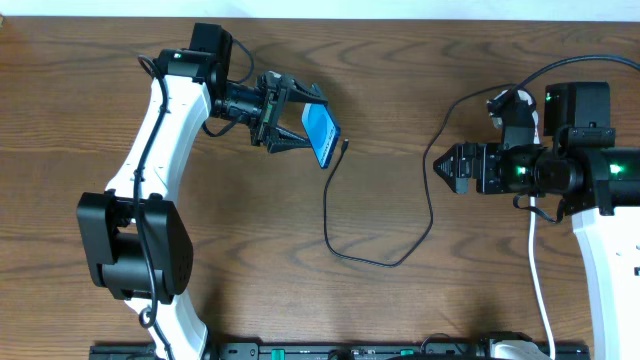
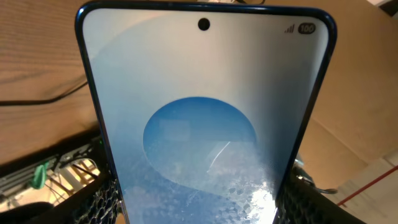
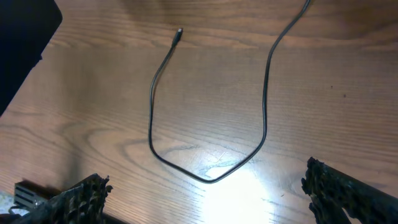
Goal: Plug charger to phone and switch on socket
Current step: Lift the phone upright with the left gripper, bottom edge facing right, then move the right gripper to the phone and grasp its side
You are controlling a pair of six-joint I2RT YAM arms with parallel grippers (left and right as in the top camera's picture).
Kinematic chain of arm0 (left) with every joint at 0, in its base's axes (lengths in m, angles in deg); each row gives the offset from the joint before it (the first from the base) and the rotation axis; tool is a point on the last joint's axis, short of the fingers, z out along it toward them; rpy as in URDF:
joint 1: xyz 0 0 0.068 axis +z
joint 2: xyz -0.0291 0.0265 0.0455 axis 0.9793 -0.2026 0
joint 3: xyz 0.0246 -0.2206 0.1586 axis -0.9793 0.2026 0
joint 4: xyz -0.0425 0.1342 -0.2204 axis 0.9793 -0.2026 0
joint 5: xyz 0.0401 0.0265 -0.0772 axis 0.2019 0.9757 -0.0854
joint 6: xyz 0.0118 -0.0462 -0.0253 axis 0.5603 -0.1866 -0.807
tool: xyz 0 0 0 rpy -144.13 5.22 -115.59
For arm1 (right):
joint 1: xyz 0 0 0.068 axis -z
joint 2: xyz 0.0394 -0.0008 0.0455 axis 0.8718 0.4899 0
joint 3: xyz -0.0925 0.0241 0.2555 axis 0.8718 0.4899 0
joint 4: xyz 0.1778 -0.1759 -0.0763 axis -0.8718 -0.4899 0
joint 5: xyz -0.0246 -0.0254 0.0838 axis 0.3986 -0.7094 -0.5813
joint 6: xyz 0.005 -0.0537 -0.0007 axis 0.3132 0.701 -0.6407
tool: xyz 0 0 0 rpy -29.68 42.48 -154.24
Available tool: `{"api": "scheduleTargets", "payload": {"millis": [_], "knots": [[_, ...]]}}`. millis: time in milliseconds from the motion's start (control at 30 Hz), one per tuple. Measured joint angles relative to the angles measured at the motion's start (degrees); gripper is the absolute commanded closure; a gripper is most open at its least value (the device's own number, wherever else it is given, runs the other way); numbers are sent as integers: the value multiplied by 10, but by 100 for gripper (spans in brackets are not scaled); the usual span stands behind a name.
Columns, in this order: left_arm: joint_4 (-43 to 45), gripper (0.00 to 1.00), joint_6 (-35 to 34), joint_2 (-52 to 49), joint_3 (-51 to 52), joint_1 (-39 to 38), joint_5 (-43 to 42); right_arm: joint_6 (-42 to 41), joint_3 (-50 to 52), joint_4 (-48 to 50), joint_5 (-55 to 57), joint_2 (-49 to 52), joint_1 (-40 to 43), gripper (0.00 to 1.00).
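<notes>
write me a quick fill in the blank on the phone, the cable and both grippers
1. The ____ gripper holds the phone.
2. The phone's screen is ____.
3. The charger lies on the table in the shape of the letter ____.
4. The right gripper is ____ and holds nothing.
Missing words: left; blue; U; open.

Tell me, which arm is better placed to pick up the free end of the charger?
Right. The right gripper is open and empty, facing the charger; the left gripper holds the phone.
</notes>
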Motion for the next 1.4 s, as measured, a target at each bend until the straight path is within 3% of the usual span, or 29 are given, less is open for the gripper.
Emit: {"api": "scheduleTargets", "payload": {"millis": [567, 867, 1400], "knots": [[1, 37, -94, 0, 0, 37, -16, -35, 5, 2, 0, 21, 0, 1], [45, 37, -143, 0, 0, 64, -14, -58, 5, 4, 0, 52, -9, 1], [54, 37, -161, 0, 0, 65, -15, -65, 6, 36, -4, 62, -64, 1]]}}
